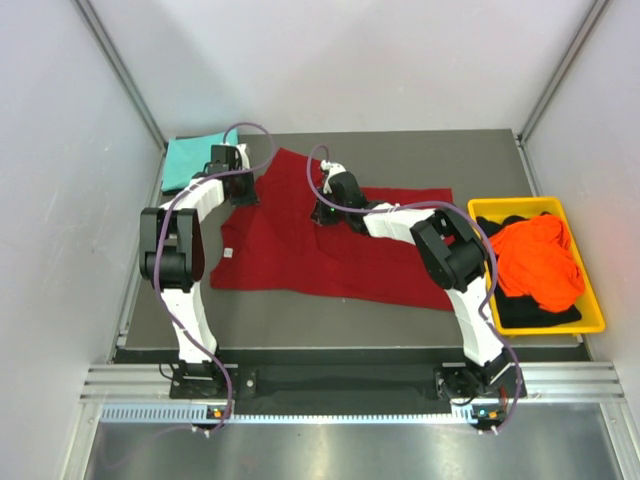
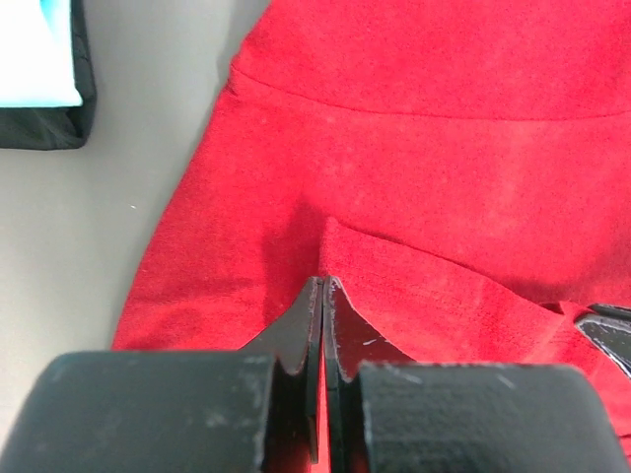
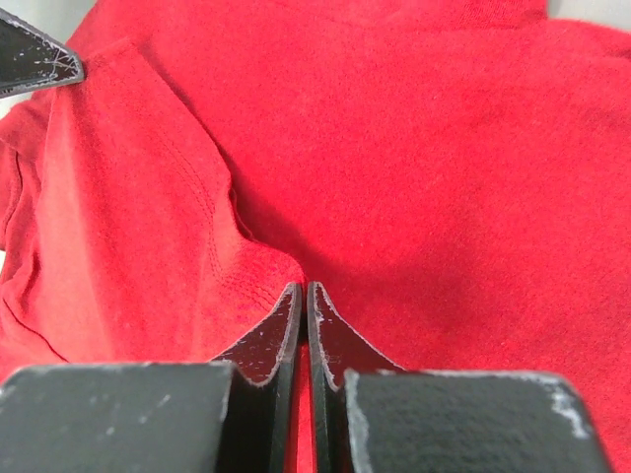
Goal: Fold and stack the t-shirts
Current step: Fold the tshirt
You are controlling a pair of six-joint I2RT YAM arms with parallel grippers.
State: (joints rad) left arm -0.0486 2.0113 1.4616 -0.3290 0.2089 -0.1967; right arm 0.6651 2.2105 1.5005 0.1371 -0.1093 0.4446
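Observation:
The large dark red t-shirt (image 1: 300, 255) lies spread over the middle of the table. My left gripper (image 1: 243, 192) is at its back left edge, shut on a raised fold of the red cloth (image 2: 394, 197); its jaws (image 2: 323, 283) are pressed together with red showing between them. My right gripper (image 1: 325, 212) is at the shirt's upper middle, likewise shut on a pinch of red cloth (image 3: 394, 177) at the tips (image 3: 303, 288). The teal t-shirt (image 1: 190, 158) lies folded at the back left. The orange t-shirt (image 1: 540, 260) and black t-shirt (image 1: 535, 312) lie in the bin.
The yellow plastic bin (image 1: 596, 305) stands at the table's right edge. In the left wrist view the teal shirt (image 2: 39, 49) lies on a dark layer (image 2: 44, 126) at top left. White enclosure walls surround the table.

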